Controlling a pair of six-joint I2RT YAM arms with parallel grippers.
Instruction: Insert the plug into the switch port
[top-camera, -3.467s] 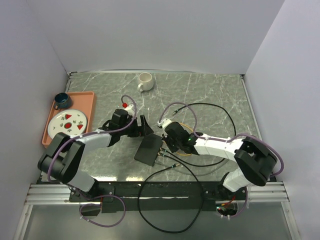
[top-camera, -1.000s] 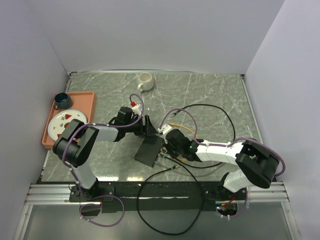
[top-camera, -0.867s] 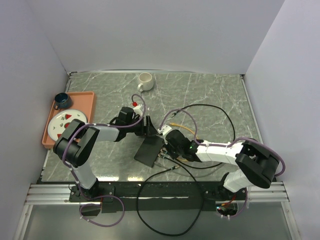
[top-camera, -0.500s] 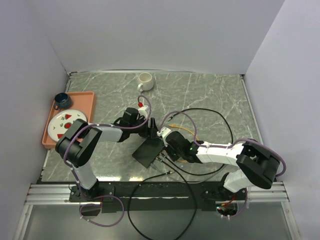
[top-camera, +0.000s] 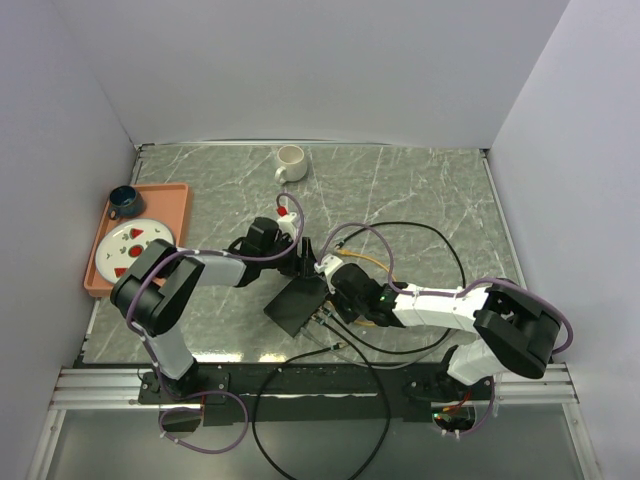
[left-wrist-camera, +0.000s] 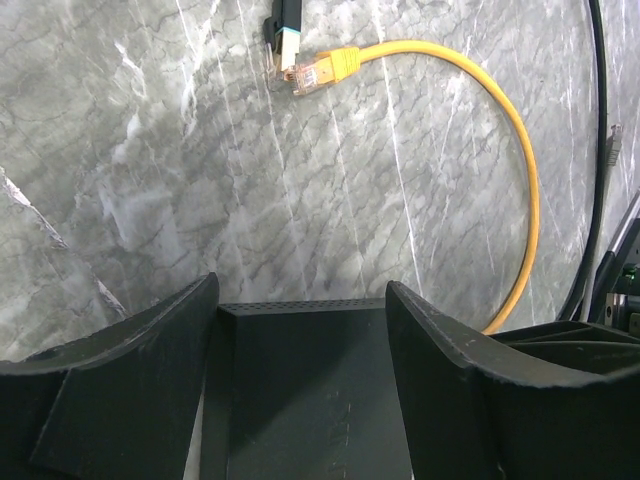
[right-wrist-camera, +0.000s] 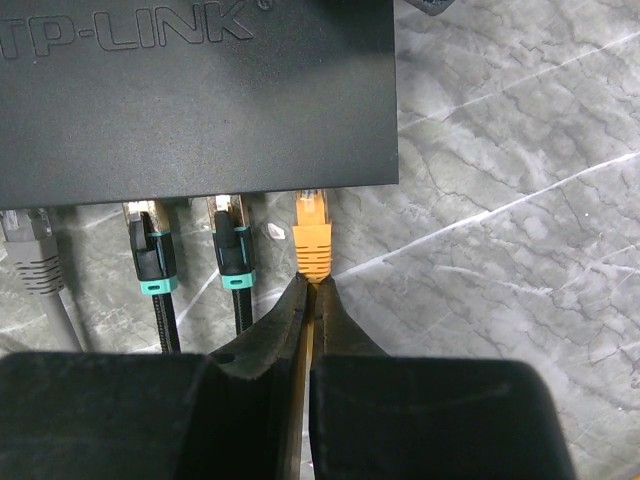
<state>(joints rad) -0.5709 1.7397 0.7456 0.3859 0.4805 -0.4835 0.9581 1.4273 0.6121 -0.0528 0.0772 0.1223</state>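
The flat black switch box lies in the middle of the table. My left gripper straddles its far end, and its fingers press the box's two sides. My right gripper is shut on the yellow cable just behind the orange plug. The plug's tip sits at the rightmost port in the box's near edge. The jaws close tightly around the cable. I cannot tell how deep the plug sits.
Two black plugs with teal bands and a grey plug sit in neighbouring ports. The yellow cable's other plug lies loose beside a black plug. Black cables loop at right. An orange tray and white mug stand farther off.
My left gripper moved right onto the box's far end and closed on its sides; the box turned slightly. My right gripper edged toward the box with the orange plug.
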